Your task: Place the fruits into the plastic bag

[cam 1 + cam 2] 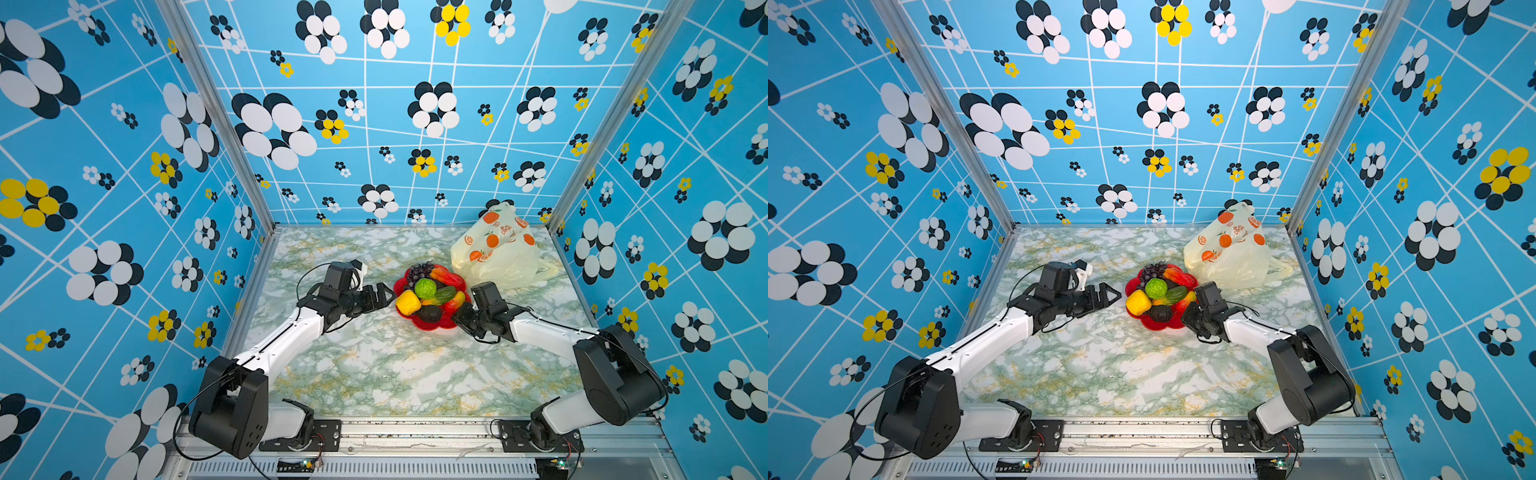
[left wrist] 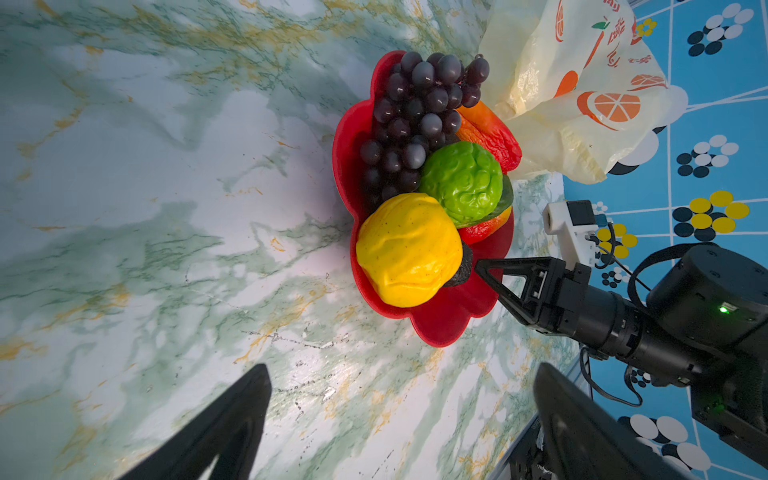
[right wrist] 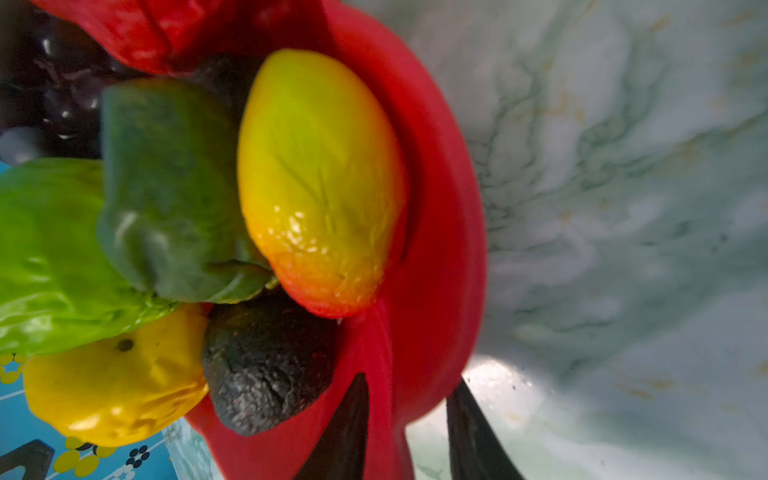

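Left of centre in both top views, the left claw [image 1: 387, 296] hangs spread wide just beside the red dish [image 1: 434, 325]. Centre frame, the fruits [image 1: 428, 293] sit heaped in that dish on the marble tabletop [image 1: 374, 365]: grape bunch [image 1: 417, 272], bumpy green ball [image 1: 424, 288], yellow piece [image 1: 407, 302]. Just to the right, the right claw [image 3: 411, 380] straddles the dish rim, one tip inside, one outside; pinching or not, I cannot tell. Further up and right, the plastic bag [image 1: 498, 249] lies crumpled just beside the dish.
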Controlling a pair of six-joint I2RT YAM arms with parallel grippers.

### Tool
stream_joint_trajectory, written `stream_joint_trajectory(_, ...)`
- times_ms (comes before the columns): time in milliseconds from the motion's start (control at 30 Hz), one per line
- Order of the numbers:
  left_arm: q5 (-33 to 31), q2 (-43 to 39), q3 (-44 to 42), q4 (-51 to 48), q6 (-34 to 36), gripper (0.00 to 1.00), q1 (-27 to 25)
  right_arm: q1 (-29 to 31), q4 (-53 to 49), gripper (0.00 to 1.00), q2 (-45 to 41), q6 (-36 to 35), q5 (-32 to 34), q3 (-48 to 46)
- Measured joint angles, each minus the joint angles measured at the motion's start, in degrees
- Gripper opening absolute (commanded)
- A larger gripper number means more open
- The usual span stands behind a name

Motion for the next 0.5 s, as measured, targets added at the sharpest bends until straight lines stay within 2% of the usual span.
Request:
stream_joint_trajectory(167, 0.0, -0.1, -0.3, -0.3, 0.0, 1.0, 0.0, 0.0, 0.7, 0.18, 1.4, -0.3, -0.4, 0.7)
stream_joint_trajectory(367, 0.0, -0.1, -0.3, -0.6, 0.0, 1.0, 0.3, 0.0, 0.9, 0.02, 2.8, -1.1, -0.7, 1.9)
stream_joint_trajectory(500, 0.0, -0.1, -0.3, -0.6, 0.0, 1.0, 0.3, 0.0, 0.8, 0.0, 3.6, -1.9, -1.1, 3.0)
